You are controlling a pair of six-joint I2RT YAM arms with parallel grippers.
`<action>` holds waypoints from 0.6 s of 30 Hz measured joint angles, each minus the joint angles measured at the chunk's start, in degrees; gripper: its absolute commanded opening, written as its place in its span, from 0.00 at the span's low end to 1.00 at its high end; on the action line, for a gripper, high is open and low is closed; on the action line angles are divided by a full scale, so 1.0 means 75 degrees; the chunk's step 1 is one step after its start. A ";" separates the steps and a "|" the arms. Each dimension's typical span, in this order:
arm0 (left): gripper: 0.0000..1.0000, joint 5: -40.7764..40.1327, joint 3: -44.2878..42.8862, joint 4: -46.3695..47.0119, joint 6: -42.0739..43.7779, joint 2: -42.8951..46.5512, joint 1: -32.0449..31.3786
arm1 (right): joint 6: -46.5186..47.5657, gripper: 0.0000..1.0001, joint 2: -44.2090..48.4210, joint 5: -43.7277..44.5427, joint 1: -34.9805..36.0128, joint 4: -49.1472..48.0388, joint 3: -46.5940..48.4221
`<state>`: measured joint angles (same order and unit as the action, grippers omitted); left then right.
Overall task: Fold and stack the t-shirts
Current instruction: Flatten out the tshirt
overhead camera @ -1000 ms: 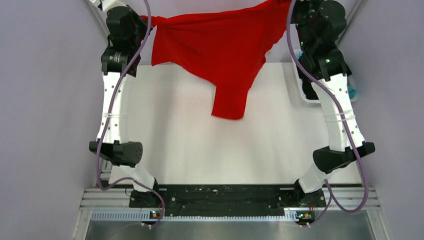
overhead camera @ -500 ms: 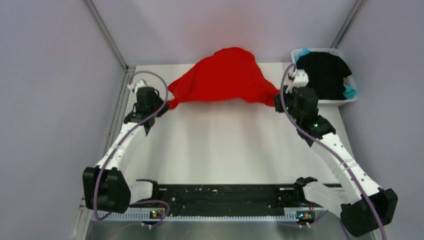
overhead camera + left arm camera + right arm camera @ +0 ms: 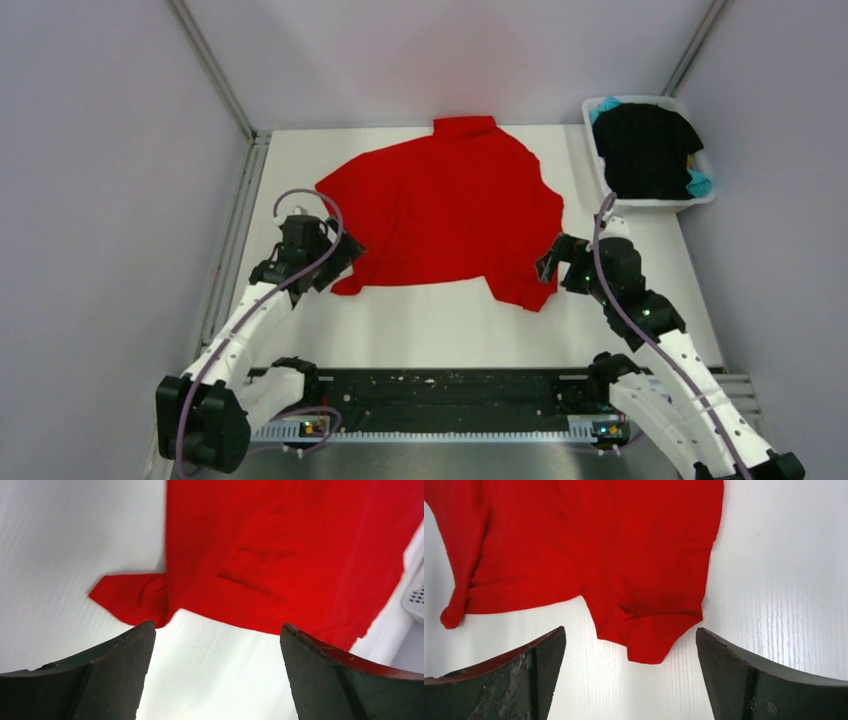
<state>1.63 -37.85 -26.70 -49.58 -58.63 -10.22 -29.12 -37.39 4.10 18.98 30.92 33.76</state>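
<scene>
The red t-shirt [image 3: 440, 215] lies spread out on the white table [image 3: 440, 320], its collar end toward the right. My left gripper [image 3: 335, 262] stands open just off the shirt's near hem corner [image 3: 130, 597], with only table between its fingers [image 3: 217, 630]. My right gripper [image 3: 548, 265] is open too, just short of the near sleeve [image 3: 649, 640], and holds nothing [image 3: 630, 630]. The black t-shirt [image 3: 645, 150] is heaped in the tub, and a teal t-shirt [image 3: 700, 183] peeks out from beneath it.
A white plastic tub [image 3: 640, 203] stands at the back right corner of the table, and its mesh wall shows at the edge of the left wrist view [image 3: 415, 595]. Grey walls close in the back and both sides.
Both grippers have opened and let go of the red t-shirt. It was hanging between them and now lies flat on the table. Both arms have lowered and drawn back toward the near edge.
</scene>
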 measured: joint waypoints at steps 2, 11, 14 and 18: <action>0.99 -0.0023 -0.0265 0.0026 0.0026 0.0052 -0.0210 | -0.0023 0.99 0.0146 0.0026 0.0000 -0.0044 0.0015; 0.99 0.0618 -0.1667 0.0970 0.0312 -0.2346 -0.1451 | -0.0224 0.99 -0.1708 -0.1801 0.0411 -0.2398 -0.0154; 0.99 0.0944 -0.2133 0.1349 0.0455 -0.3620 -0.1778 | -0.0175 0.99 -0.2999 -0.1594 0.1189 -0.2751 -0.0067; 0.99 0.1122 -0.2238 0.1478 0.0501 -0.4809 -0.1836 | -0.0271 0.99 -0.4558 -0.1236 0.1603 -0.2973 0.0175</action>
<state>10.04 -54.63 -15.62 -45.82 -94.70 -23.99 -31.16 -71.57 -5.17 31.00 8.62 35.07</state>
